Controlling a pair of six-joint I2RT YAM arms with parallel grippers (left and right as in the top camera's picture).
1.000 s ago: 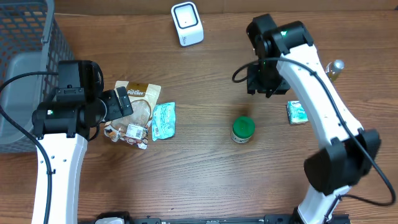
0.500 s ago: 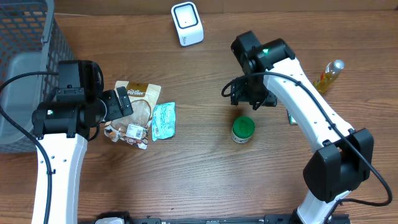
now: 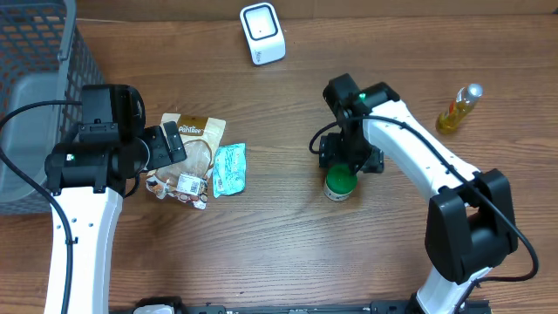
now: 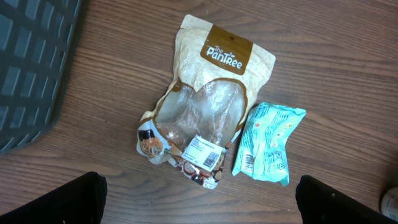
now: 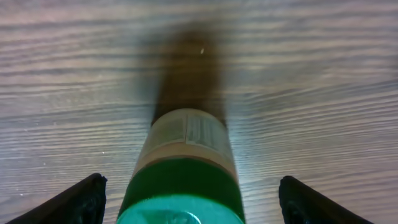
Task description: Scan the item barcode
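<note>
Right hand (image 3: 347, 162) hangs straight over the green-lidded jar (image 3: 340, 182). Its fingers (image 5: 84, 198) are spread wide on either side of the lid, with bare wood showing in both gaps, so it is open and grips nothing. The jar stands upright near the middle of the surface (image 3: 279, 253), with its long axis vertical, its base on the wood and its green lid pointing up at the wrist camera. Below the lid, a pale label band with print too fine to read is turned toward that camera.

The left hand (image 4: 199, 205) is also open. It is above a Pantree pouch (image 4: 211, 106) and a teal packet (image 4: 267, 143), which lie flat just beside each other. A white scanner (image 3: 262, 33) sits at the far edge, well apart from the jar. A yellow bottle (image 3: 459, 108) stands off to the right.
</note>
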